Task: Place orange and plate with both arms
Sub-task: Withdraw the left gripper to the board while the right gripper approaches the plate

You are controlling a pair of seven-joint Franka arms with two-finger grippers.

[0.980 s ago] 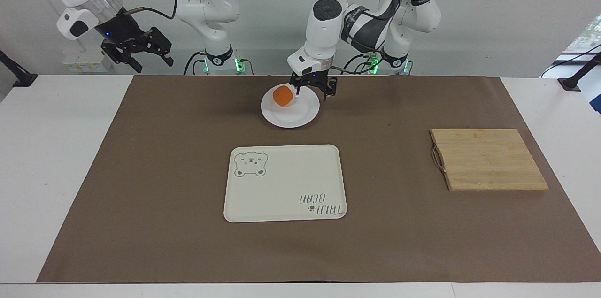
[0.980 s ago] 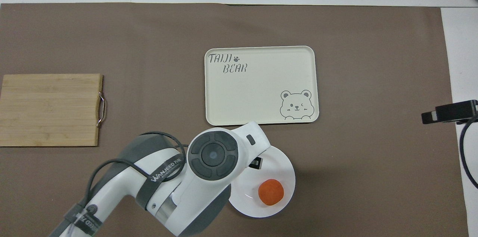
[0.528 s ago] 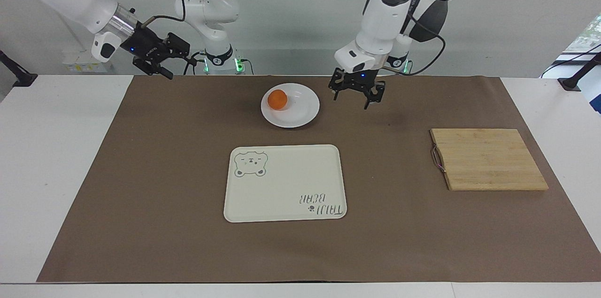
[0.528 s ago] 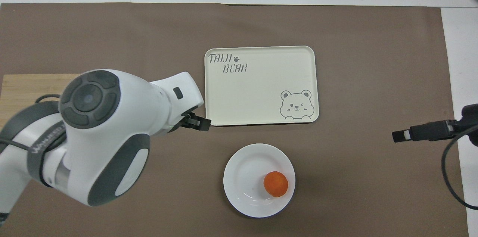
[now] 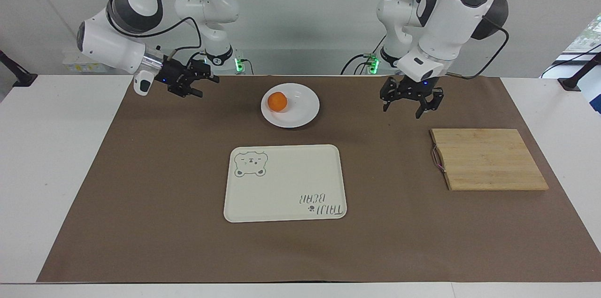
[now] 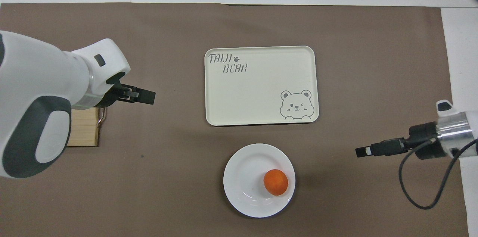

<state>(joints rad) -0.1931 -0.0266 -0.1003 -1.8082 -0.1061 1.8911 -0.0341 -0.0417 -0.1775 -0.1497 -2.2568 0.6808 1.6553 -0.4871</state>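
Plate and orange sit together, but the biggest thing here is the brown paper mat (image 5: 141, 223) spread over the white table (image 5: 51, 171), there, I judge, to give a plain, grippy working surface. On it, farther from the robots than the plate, lies the cream rectangular tray with a bear drawing (image 5: 285, 182), bare and probably the place the loaded dish is meant to go. Toward the left arm's end lies the slatted bamboo cutting board with a wire handle (image 5: 486, 159).

The round glossy white plate (image 5: 300, 110) rests on the mat close to the robots, between the two arms, and the small bright-orange fruit (image 5: 277, 101) lies in it, off-centre toward the right arm's end; the raised rim keeps it from rolling away.

The left gripper (image 5: 409, 102) hangs over bare mat between plate and board, its fingers spread apart and holding nothing. The right gripper (image 5: 190, 83) points toward the plate from over the mat's edge; its fingers are apart.
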